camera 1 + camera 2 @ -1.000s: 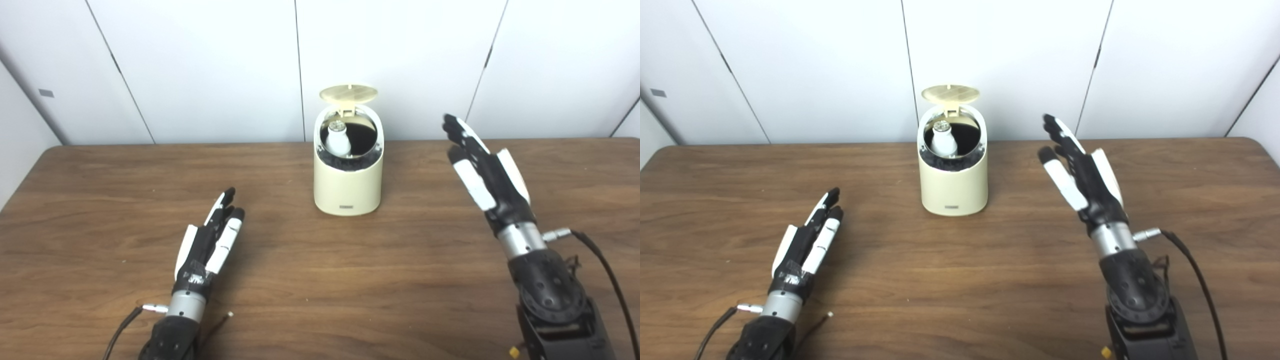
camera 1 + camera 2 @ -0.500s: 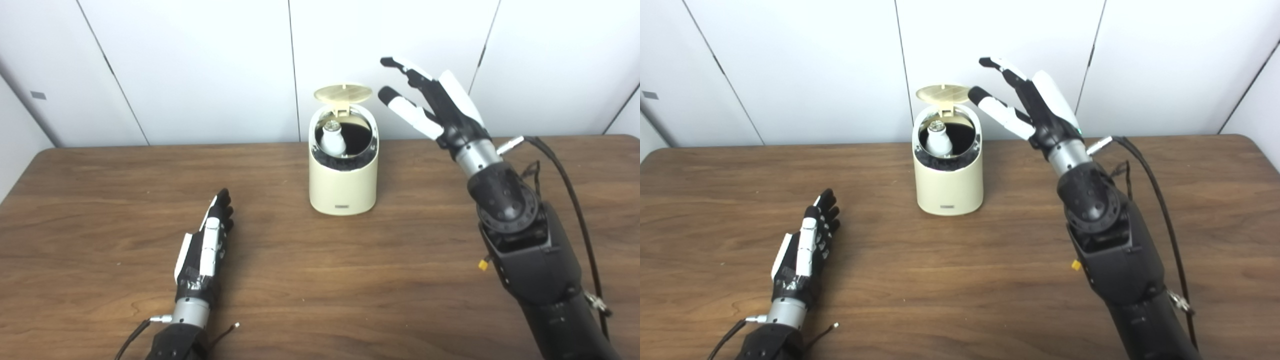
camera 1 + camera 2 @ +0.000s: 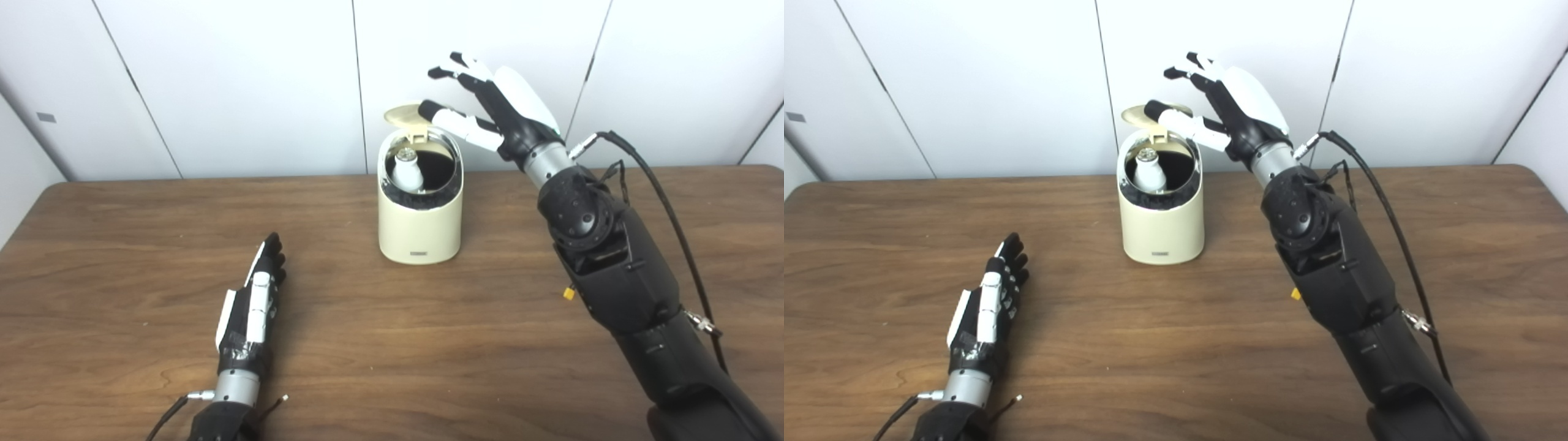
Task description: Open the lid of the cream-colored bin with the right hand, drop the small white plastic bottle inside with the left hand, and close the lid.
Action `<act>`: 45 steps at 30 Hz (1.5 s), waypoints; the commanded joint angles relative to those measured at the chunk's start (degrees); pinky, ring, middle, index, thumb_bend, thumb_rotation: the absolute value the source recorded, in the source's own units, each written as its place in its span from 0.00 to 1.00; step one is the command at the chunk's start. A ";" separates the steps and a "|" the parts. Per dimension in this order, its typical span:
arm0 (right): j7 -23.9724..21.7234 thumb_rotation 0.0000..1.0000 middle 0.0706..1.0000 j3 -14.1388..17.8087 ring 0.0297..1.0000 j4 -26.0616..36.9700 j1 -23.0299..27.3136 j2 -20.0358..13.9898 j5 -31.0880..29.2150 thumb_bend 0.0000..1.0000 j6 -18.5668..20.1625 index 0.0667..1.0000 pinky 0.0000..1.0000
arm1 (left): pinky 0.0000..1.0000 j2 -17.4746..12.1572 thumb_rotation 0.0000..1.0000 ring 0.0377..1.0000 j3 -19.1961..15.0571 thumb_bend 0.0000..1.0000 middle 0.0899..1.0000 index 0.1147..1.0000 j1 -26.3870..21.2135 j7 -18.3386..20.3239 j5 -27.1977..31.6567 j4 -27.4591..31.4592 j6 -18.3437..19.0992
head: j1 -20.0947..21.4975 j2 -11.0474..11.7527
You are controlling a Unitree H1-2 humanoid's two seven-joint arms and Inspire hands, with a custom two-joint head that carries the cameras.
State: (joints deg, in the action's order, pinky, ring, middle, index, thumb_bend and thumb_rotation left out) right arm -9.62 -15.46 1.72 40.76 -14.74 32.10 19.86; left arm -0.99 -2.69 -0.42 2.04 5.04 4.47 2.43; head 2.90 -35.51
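The cream-colored bin (image 3: 419,226) stands at the back middle of the table with its round lid (image 3: 404,115) tipped up and back. The small white plastic bottle (image 3: 407,173) sits upright inside the bin's dark opening. My right hand (image 3: 490,104) is raised over the bin's right rear, open, with its thumb lying across the lid's right edge. My left hand (image 3: 254,303) is held above the table at the front left, open and holding nothing.
The brown wooden table (image 3: 392,343) spreads wide around the bin. White wall panels (image 3: 245,79) rise directly behind the table. A black cable (image 3: 661,196) loops off my right forearm.
My right hand has swung up and left from the table's right side to the raised lid. My left hand has turned. The camera shifted slightly.
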 commanded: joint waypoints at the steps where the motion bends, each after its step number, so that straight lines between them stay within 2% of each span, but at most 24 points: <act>1: 0.16 1.00 1.00 0.11 1.00 1.10 2.62 -1.02 0.69 0.64 -2.97 0.79 0.96 | 1.00 0.16 0.97 1.00 1.02 0.61 1.00 1.00 0.69 0.14 -0.73 -1.97 2.23 | 0.04 -0.01; 5: -1.32 1.00 1.00 -1.09 1.00 1.97 1.96 -2.57 1.90 0.66 -3.67 0.77 0.95 | 1.00 -0.15 0.97 1.00 1.44 0.61 1.00 1.00 0.52 0.36 -1.03 -2.03 2.67 | -0.04 -0.11; 8: -2.38 1.00 1.00 -1.43 1.00 3.15 1.28 -3.76 2.78 0.68 -4.04 0.75 1.00 | 1.00 -0.14 0.96 1.00 1.42 0.62 1.00 1.00 0.39 0.22 -1.00 -2.22 2.85 | -0.11 -0.10; 12: -3.46 1.00 1.00 -1.11 1.00 5.04 0.34 -4.66 3.05 0.70 -3.69 0.70 1.00 | 1.00 -0.12 0.96 1.00 1.41 0.63 1.00 1.00 0.28 0.14 -0.97 -2.38 3.05 | -0.20 -0.14; 22: -6.56 1.00 0.99 -1.37 1.00 9.32 -2.85 -6.64 4.91 0.66 -4.00 0.70 0.97 | 1.00 -0.25 0.97 1.00 1.48 0.61 1.00 1.00 0.12 0.28 -0.74 -2.54 3.07 | -0.46 -0.47; 33: -8.74 1.00 0.98 -1.94 1.00 11.55 -4.99 -5.38 6.20 0.66 -3.61 0.70 0.97 | 1.00 -0.24 0.97 1.00 1.49 0.60 1.00 1.00 0.02 0.08 -0.85 -2.57 3.59 | -0.33 -0.61; 45: -11.59 1.00 0.98 -6.02 1.00 10.22 -6.35 -3.64 8.90 0.68 -3.14 0.74 1.00 | 1.00 0.21 0.95 1.00 1.92 0.60 1.00 1.00 0.25 0.24 -0.51 -2.41 2.83 | -1.30 -0.67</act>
State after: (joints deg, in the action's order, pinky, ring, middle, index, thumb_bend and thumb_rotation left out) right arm -20.98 -21.82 11.36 32.67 -18.24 40.18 17.60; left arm -1.37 -1.94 -0.70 1.80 4.72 4.11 2.61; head 1.58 -36.12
